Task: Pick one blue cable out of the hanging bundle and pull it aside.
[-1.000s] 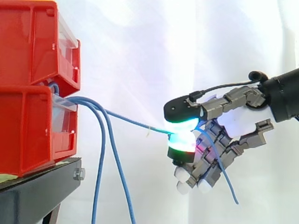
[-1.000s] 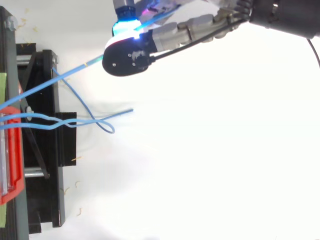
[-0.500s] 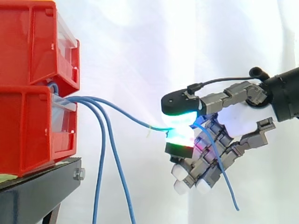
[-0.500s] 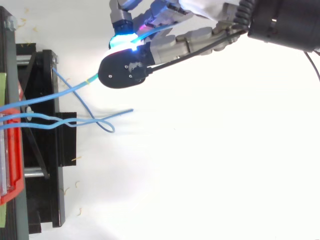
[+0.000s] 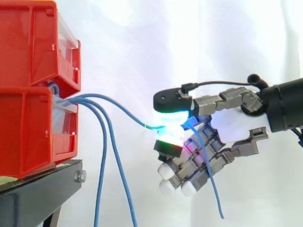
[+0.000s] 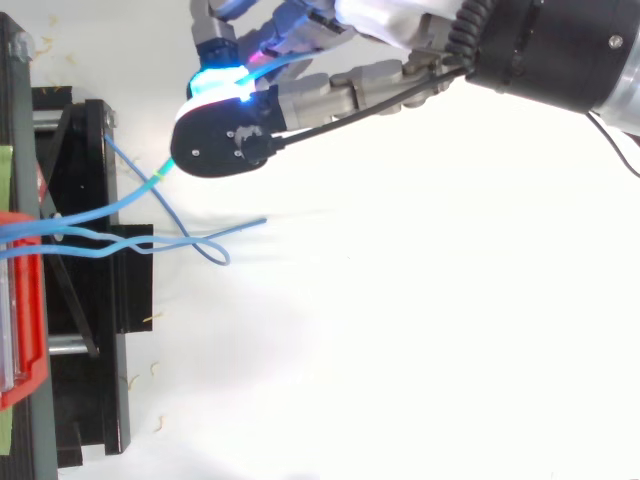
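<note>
The robot hand point(image 5: 229, 126) pinched one thin blue cable point(image 5: 128, 111) between curled fingers point(image 5: 208, 103), holding it out sideways from the stacked red plastic bins point(image 5: 33, 71) to separate it from two hanging blue strands point(image 5: 101, 161).

No readable text, labels, numbers or signs anywhere.

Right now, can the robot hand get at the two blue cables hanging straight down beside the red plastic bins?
Probably not yet: the robot hand is pinching a third thin blue cable. Otherwise only open air separates it from the two hanging blue cables.
</note>
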Robot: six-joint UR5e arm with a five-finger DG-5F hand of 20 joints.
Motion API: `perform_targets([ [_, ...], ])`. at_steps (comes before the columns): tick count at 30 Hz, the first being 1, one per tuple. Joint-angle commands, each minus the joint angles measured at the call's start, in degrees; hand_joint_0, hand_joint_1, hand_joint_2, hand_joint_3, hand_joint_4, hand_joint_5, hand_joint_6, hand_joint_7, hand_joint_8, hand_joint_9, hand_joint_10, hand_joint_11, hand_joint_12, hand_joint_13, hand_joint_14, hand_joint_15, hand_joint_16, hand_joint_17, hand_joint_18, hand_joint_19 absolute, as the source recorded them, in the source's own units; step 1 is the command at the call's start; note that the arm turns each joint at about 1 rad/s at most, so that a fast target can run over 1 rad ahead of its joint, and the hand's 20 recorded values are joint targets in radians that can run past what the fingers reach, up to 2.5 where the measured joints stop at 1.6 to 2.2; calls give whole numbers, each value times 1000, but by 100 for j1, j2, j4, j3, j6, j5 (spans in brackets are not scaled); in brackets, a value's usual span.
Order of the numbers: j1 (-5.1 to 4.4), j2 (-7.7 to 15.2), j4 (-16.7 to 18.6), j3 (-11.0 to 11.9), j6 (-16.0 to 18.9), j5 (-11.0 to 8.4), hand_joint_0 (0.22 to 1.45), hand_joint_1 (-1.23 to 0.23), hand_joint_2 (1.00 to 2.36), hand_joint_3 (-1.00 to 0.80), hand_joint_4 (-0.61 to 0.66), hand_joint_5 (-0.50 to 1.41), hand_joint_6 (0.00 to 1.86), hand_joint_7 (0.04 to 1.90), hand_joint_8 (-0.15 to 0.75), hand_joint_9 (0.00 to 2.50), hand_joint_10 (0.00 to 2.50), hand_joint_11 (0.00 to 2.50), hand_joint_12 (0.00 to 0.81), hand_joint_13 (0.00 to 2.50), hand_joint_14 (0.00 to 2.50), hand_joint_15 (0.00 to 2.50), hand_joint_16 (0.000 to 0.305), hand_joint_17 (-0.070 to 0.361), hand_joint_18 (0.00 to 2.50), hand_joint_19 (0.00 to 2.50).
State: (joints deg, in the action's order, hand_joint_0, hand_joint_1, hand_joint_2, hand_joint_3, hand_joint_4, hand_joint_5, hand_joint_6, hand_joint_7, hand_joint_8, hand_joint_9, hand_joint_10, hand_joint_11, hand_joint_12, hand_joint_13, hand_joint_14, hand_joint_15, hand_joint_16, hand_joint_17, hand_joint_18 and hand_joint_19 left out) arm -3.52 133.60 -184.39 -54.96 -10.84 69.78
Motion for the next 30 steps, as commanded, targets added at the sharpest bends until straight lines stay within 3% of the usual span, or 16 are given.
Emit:
perform_targets([
  [1,0,-1,184,-14,-23,1,644,-814,1006,98,310,-159,907,1525,353,821,12,635,446,642,14,371,61,137,616,507],
  [23,-9,8,193,-120,-243,-8,644,-808,1003,113,302,-154,904,1537,355,831,11,629,450,648,12,378,61,138,619,514],
  [27,-18,-1,316,-384,-243,-17,646,-809,1003,109,304,-154,904,1539,358,831,10,632,451,650,12,378,61,138,619,514],
  [30,-26,-1,712,-612,-225,-25,646,-809,1002,108,310,-154,904,1543,358,831,10,631,453,651,12,374,61,138,620,512],
])
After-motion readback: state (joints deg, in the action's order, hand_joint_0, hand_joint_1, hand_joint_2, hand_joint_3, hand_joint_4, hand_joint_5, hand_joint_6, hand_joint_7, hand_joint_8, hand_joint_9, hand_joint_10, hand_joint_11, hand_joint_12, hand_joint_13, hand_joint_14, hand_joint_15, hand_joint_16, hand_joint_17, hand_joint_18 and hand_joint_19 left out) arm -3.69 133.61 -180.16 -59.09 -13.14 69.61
